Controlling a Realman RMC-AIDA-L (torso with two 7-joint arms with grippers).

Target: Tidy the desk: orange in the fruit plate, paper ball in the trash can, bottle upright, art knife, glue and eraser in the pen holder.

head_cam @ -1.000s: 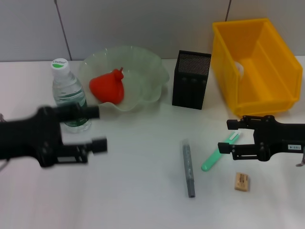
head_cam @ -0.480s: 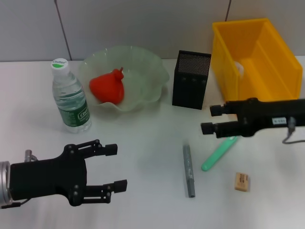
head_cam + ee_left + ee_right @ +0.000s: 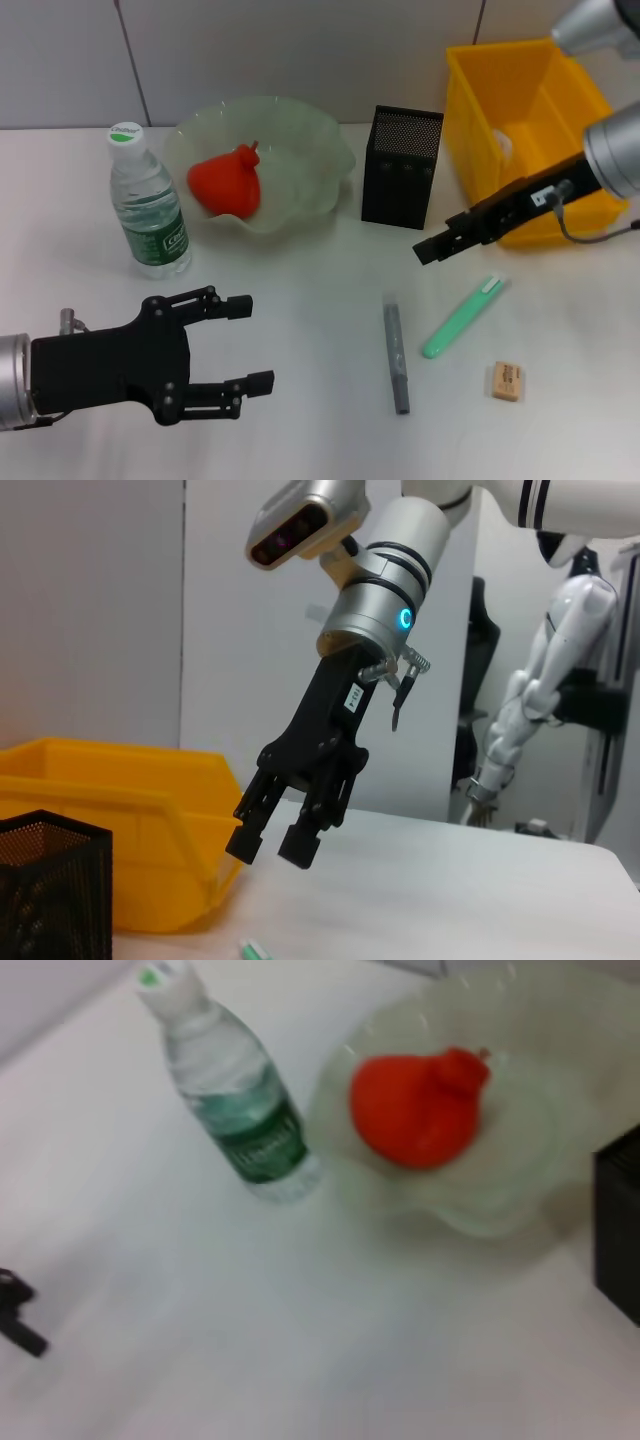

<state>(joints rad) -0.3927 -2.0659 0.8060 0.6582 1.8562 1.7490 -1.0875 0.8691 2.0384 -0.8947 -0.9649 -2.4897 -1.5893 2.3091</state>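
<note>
Orange [image 3: 228,183] lying inside the fruit plate [image 3: 305,150], at the back of the white table [image 3: 300,420]; bottle [image 3: 146,205] upright just beside the plate's left edge; pen holder [image 3: 401,167] standing between plate and trash can [image 3: 560,190]; something white, partly hidden, visible low in the can; nearer the front, grey glue stick, green art knife [image 3: 397,352] and tan eraser [image 3: 507,381] lying flat and apart from one another; right gripper [image 3: 432,248] raised over the table in front of the can, between pen holder and art knife, fingers parted and holding nothing; left gripper [image 3: 248,342] raised at the front left, well in front of the bottle, jaws spread wide and empty
</note>
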